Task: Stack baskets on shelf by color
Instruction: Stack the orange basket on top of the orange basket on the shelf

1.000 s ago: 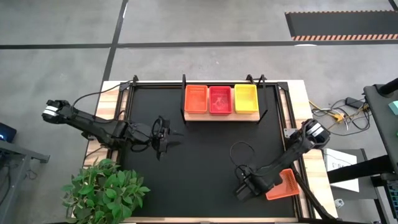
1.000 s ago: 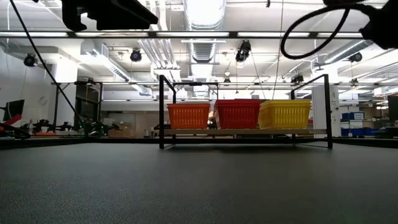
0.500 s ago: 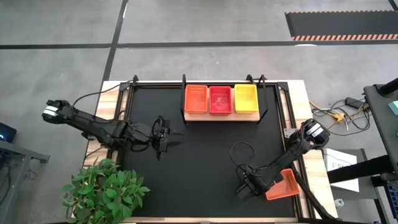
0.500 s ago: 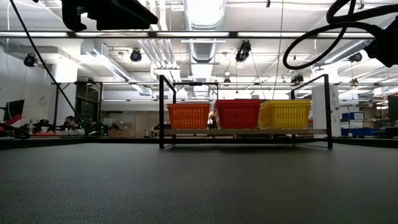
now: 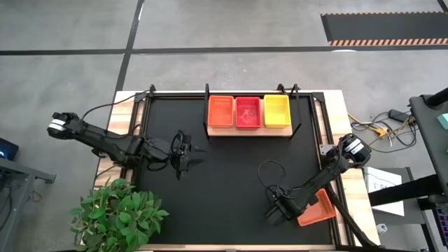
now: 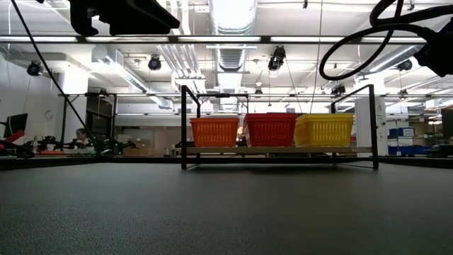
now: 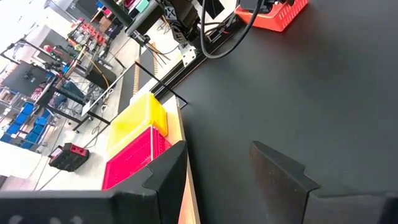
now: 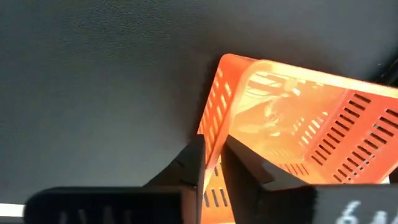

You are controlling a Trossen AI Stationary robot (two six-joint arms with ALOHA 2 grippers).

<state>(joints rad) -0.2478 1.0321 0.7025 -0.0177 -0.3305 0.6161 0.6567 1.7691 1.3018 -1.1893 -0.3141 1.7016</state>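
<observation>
**Right gripper pinches the rim of a loose orange basket at the mat's edge**

High view: the right gripper [image 5: 302,208] sits at the near right corner of the black mat [image 5: 231,182], its fingers meeting the loose orange basket [image 5: 316,211] on the side facing the mat's middle. That basket lies skewed, its long axis running diagonally across the mat's right border. On the shelf [image 5: 248,130] at the far side, three baskets stand side by side, long axes pointing away from the front: the orange shelf basket [image 5: 220,111], the red-pink basket [image 5: 248,112] and the yellow basket [image 5: 276,110]. The left gripper [image 5: 194,154] hovers over the mat's left half, well apart from every basket.

Low view: the three shelf baskets sit level in a row, touching or nearly so.

Left wrist view: the left gripper's fingers [image 7: 281,176] stand apart with nothing between them.

Right wrist view: the two fingers are closed onto one wall of the loose orange basket, one inside and one outside. The basket seems tipped up, though the close angle makes that hard to judge.
</observation>
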